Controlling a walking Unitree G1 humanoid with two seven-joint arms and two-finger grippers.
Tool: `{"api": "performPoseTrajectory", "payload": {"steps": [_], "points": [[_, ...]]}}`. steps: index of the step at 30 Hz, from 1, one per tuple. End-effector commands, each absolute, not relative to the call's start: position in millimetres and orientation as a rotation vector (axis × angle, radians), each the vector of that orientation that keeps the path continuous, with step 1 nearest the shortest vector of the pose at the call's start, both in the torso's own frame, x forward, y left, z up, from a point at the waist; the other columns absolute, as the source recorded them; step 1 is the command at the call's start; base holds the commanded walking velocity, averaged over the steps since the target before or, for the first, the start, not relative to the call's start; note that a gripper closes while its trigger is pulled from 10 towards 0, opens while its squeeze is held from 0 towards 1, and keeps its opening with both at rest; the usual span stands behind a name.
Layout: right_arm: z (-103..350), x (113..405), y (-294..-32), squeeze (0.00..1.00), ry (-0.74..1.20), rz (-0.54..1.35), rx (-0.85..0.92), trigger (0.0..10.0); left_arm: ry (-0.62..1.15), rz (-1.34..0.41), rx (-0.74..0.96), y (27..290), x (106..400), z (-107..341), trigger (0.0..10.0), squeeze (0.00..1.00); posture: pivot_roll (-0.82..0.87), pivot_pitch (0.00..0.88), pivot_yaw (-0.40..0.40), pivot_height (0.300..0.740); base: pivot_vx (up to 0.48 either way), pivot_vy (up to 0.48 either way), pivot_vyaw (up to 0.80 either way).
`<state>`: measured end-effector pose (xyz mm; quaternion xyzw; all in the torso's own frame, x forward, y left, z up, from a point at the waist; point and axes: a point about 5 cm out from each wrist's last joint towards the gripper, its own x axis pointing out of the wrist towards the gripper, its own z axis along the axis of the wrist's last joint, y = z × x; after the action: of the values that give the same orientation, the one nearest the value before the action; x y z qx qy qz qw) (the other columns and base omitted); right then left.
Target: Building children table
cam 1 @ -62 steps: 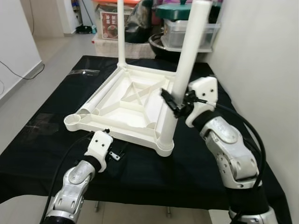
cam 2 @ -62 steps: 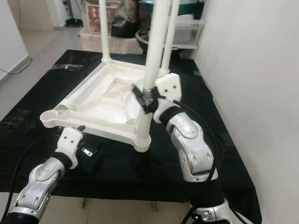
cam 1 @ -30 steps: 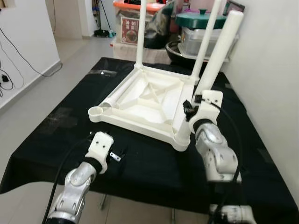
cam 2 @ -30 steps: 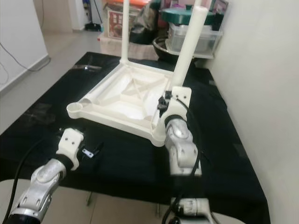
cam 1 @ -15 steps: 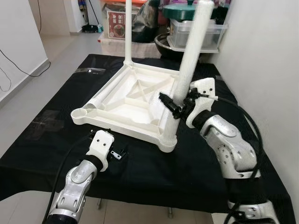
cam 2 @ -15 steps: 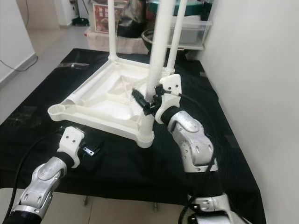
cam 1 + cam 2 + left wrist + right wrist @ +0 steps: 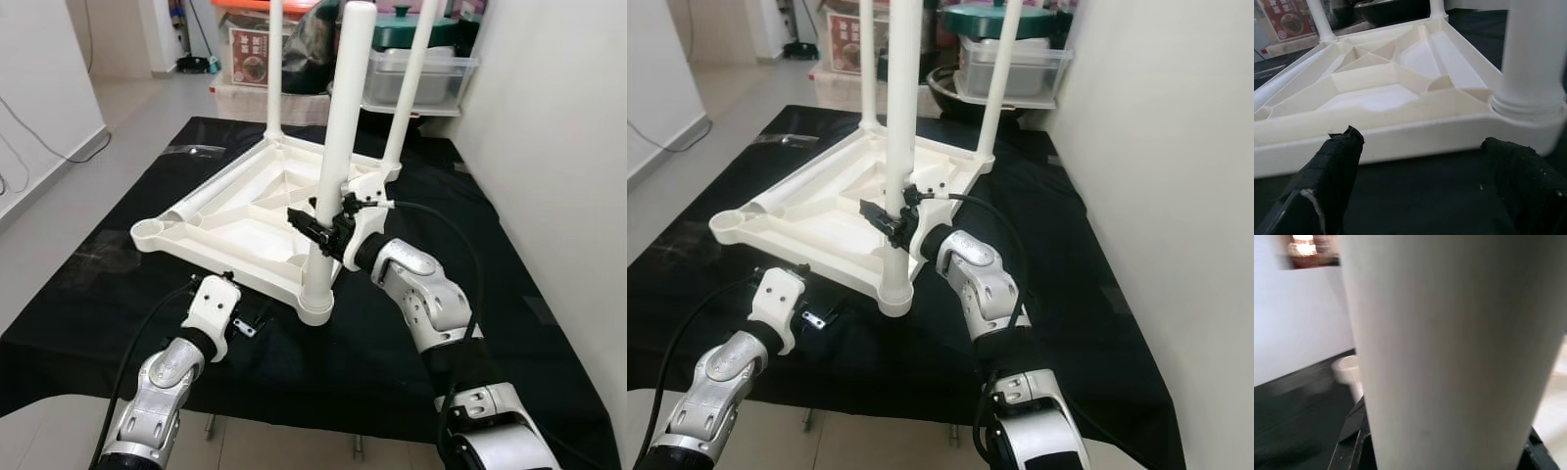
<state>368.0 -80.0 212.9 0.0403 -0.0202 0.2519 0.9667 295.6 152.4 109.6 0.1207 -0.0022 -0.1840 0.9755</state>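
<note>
Sitting upside down mid-cloth: white tabletop [image 7: 245, 211], w/ empty socket [image 7: 147, 232] at left corner, 4th leg [image 7: 211, 201] lying along left rim. Left gripper [image 7: 1425, 181] resting on cloth just near of near rim, jaws wide apart, holding nothing. Right gripper [image 7: 318, 231] clamping near leg [image 7: 338, 157], upright in near corner socket; prob. seating it, so tilting it, swinging it sideways.

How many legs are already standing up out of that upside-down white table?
3: the near leg clamped in the right gripper, one at the far-left corner, one at the far-right corner. The left corner socket is empty.
</note>
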Motion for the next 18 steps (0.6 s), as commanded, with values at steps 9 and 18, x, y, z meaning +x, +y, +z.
{"api": "performPoseTrajectory", "payload": {"steps": [9, 18], "points": [[181.5, 327.0, -130.3, 0.00, 0.051, -0.044, 0.111, 10.0, 0.023, -0.398, 0.221, 145.5, 290.5, 101.5, 10.0, 0.00, -0.04, 0.000, -0.042, 0.740, 0.000, 0.000, 0.00], [217.4, 318.0, -113.5, 0.00, -0.121, 0.458, 0.059, 10.0, 0.024, -0.428, 0.214, 140.7, 293.2, 103.0, 10.0, 0.00, -0.05, 0.000, -0.017, 0.740, 0.000, 0.000, 0.00]]}}
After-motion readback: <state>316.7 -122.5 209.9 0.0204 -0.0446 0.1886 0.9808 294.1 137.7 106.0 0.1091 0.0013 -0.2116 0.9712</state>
